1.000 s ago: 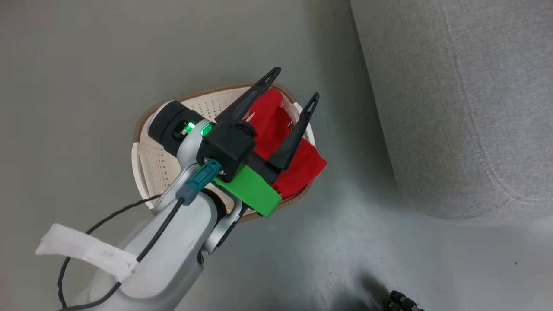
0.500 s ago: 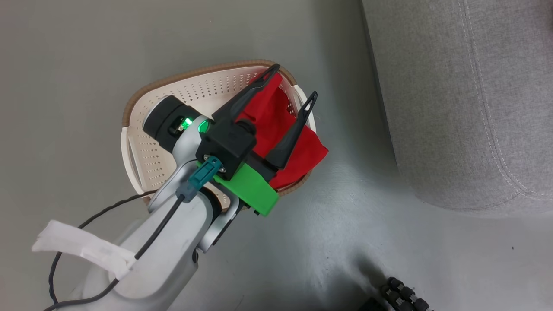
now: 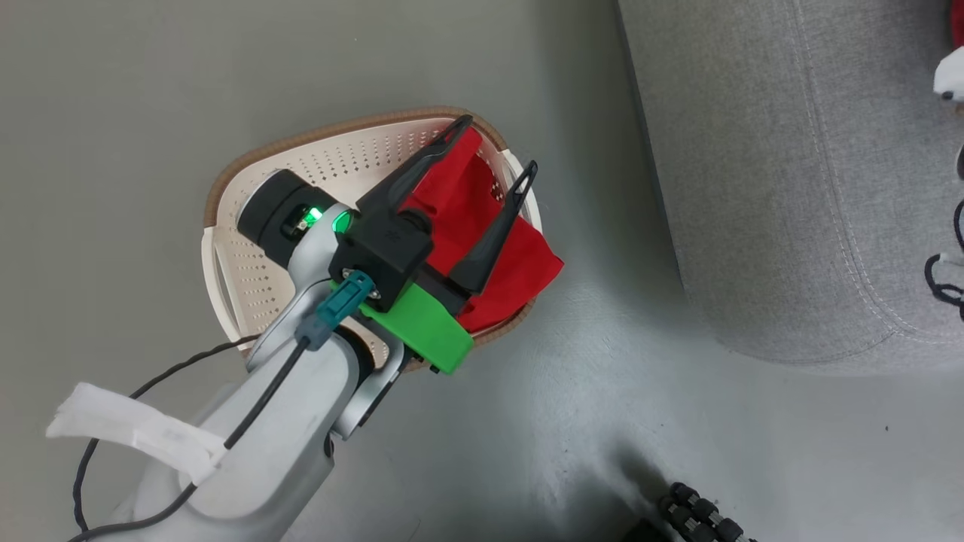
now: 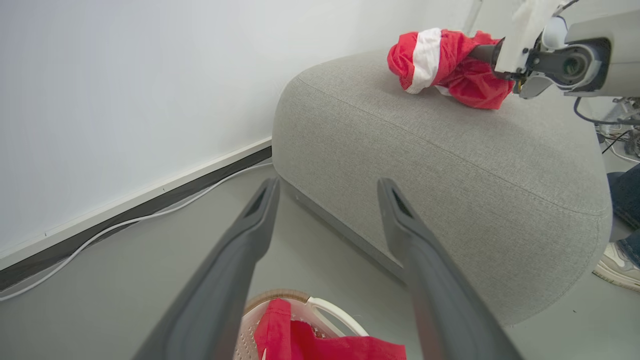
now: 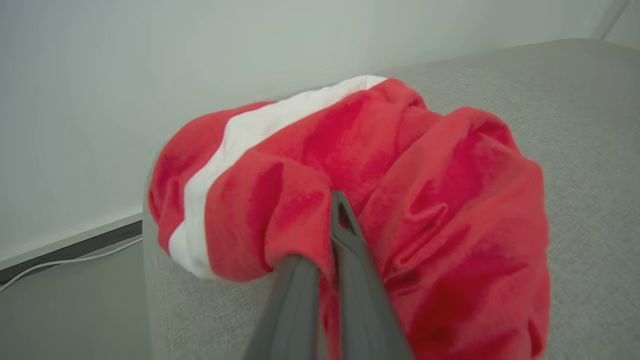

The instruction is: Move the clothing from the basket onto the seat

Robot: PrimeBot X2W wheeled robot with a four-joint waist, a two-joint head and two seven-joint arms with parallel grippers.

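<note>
- Partly hidden under the pale left arm (image 3: 286,421): the basket (image 3: 331,162), on the grey floor (image 3: 113,113) just beside the seat (image 3: 753,188).
- Counts two red pieces: draped garment (image 3: 459,203) over the basket's rim, bunched garment (image 5: 400,165) on the seat, white band showing.
- Hangs the left gripper (image 3: 497,143) above the basket, fingers spread, empty.
- Pinches the bunched garment in the right gripper (image 5: 336,200), pressed together.
- Nearby: white cable (image 4: 125,225) along the wall, shoe (image 4: 617,265) cut off by the edge.
</note>
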